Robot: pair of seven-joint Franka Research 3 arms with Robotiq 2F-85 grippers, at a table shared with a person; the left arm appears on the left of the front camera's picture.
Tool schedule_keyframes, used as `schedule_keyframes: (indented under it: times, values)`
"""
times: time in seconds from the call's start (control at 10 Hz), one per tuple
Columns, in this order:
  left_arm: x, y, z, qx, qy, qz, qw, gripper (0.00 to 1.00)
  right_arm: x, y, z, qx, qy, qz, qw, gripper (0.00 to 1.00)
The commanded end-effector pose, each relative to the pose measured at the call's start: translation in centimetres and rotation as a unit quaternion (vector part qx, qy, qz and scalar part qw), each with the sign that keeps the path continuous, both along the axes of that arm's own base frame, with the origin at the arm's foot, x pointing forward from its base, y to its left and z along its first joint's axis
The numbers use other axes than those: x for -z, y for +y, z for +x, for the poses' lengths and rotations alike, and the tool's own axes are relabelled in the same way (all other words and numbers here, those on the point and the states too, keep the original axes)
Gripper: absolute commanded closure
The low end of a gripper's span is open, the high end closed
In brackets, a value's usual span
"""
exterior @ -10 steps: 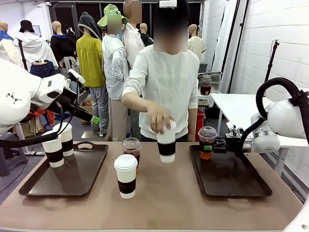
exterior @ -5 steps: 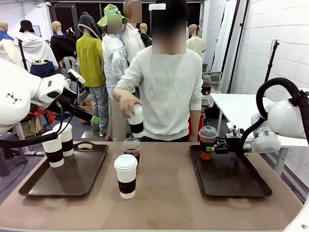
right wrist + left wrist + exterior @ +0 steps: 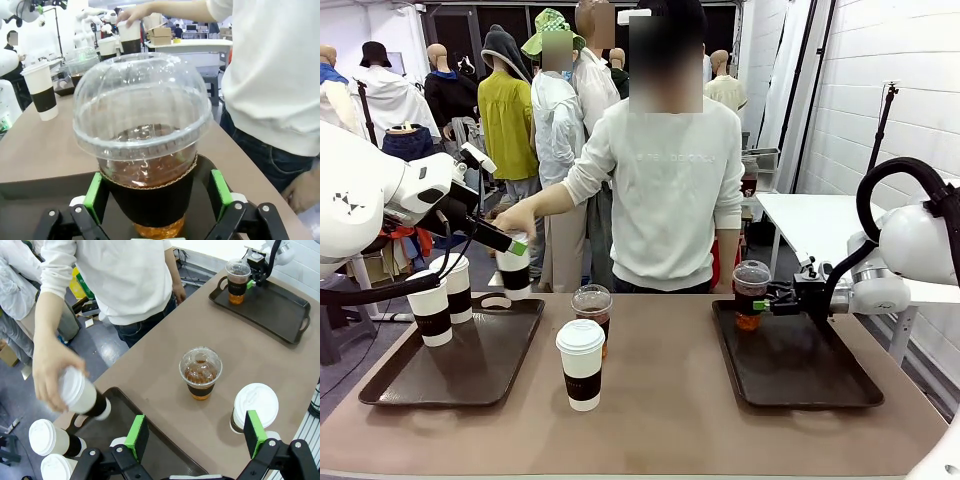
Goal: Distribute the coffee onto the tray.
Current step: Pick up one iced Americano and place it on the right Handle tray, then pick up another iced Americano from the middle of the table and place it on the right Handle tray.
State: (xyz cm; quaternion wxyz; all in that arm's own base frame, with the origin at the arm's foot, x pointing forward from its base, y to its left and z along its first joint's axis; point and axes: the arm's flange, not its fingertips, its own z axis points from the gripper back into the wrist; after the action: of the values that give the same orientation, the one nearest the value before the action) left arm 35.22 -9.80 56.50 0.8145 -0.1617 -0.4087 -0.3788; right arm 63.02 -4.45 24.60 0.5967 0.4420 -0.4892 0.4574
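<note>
Clear dome-lidded plastic cup of dark drink: was released onto the dark right tray; right gripper was parted around it. White brown-sleeved paper cup: was carried by the person's hand to the left tray; left gripper was spread and empty.

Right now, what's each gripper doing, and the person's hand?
Left gripper: open, holding nothing.
Right gripper: open, either side of the dome-lidded cup.
Person's hand: holding a paper cup.

Hand moved paper cup toward left tray, right jaws opened
</note>
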Motion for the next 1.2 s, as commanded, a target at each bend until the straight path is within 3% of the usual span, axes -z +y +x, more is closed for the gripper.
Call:
schedule_keyframes:
  times: [0.0, 0.5, 0.6, 1.1]
  values:
    - [0.1, 0.1, 0.1, 0.006, -0.002, 0.002, 1.000, 0.00, -1.2, -0.4, -1.8, 0.019, 0.010, 0.005, 1.000, 0.00]
    - [0.1, 0.1, 0.1, 0.006, -0.002, 0.002, 1.000, 0.00, -1.4, -1.5, -4.7, 0.030, 0.030, -0.020, 0.999, 0.00]
    - [0.1, 0.1, 0.1, 0.006, -0.002, 0.002, 1.000, 0.00, -0.7, -1.8, -3.4, 0.021, 0.023, 0.002, 1.000, 0.00]
    - [0.1, 0.1, 0.1, 0.006, -0.002, 0.002, 1.000, 0.00, -0.7, -1.8, -3.4, 0.021, 0.023, 0.002, 1.000, 0.00]
